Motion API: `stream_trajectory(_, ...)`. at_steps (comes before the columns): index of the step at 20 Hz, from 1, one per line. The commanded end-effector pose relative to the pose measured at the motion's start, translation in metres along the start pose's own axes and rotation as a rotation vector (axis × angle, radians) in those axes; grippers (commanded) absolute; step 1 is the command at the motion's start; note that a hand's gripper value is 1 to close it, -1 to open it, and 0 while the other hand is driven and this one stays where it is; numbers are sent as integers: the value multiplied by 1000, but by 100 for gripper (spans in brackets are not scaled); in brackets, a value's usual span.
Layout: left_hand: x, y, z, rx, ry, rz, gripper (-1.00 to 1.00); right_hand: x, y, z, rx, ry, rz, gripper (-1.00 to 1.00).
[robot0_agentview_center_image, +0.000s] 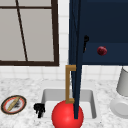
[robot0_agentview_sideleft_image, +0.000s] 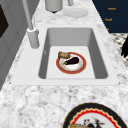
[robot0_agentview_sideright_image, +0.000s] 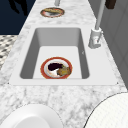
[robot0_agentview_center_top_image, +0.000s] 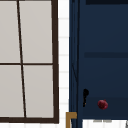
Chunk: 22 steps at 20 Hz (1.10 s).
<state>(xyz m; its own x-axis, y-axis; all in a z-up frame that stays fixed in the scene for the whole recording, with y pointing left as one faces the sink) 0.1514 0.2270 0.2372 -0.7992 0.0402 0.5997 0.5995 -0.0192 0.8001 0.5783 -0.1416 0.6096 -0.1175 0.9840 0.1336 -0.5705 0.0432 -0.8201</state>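
A navy wall cabinet (robot0_agentview_center_image: 105, 22) stands with its door (robot0_agentview_center_image: 78, 75) swung out edge-on, the brass handle (robot0_agentview_center_image: 68, 83) on the door's left face. A dark red fruit (robot0_agentview_center_image: 102, 50) (robot0_agentview_center_top_image: 102, 104) rests on the cabinet's lower shelf. My right hand (robot0_agentview_center_image: 86, 40) (robot0_agentview_center_top_image: 85, 95) hovers by the door's inner side, a little left of the fruit. My left hand (robot0_agentview_center_image: 39, 109) (robot0_agentview_sideright_image: 18, 6) (robot0_agentview_sideleft_image: 124, 47) hangs in front of the counter at the sink's left corner, fingers relaxed and holding nothing. In the sink (robot0_agentview_sideleft_image: 75, 81) lies a red-rimmed plate (robot0_agentview_sideleft_image: 60, 67) (robot0_agentview_sideright_image: 45, 72) with an eggplant and bread.
A patterned plate (robot0_agentview_center_image: 13, 104) (robot0_agentview_sideright_image: 52, 12) sits on the counter left of the sink. A white dish (robot0_agentview_center_image: 120, 107) and grey canister (robot0_agentview_center_image: 123, 82) stand at the right. The faucet (robot0_agentview_sideleft_image: 32, 35) (robot0_agentview_sideright_image: 96, 37) rises behind the basin. A red round shape (robot0_agentview_center_image: 63, 116) fills the front view's bottom.
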Motion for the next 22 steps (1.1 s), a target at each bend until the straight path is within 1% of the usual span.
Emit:
stream_trajectory(1, 0, 0, 0, 0, 0, 0, 0, -6, 20, 1, -31, -15, 15, 100)
stream_trajectory(3, 0, 0, 0, 0, 0, 0, 0, -2, 20, -5, -45, -1, 20, 100)
stream_trajectory(4, 0, 0, 0, 0, 0, 0, 0, -3, 19, -6, -65, -4, 11, 100)
stream_trajectory(9, 0, 0, 0, 0, 0, 0, 0, -18, 5, 7, -159, -11, -19, 100)
stream_trajectory(12, 0, 0, 0, 0, 0, 0, 0, -32, 4, 22, -153, -17, -42, 100)
stream_trajectory(16, 0, 0, 0, 0, 0, 0, 0, -51, 14, 50, -155, -38, -52, 100)
stream_trajectory(18, 0, 0, 0, 0, 0, 0, 0, -57, 17, 68, -153, -32, -59, 100)
stream_trajectory(19, 0, 0, 0, 0, 0, 0, 0, -58, 19, 77, -137, -33, -69, 100)
stream_trajectory(22, 0, 0, 0, 0, 0, 0, 0, -67, 28, 99, -123, -28, -69, 100)
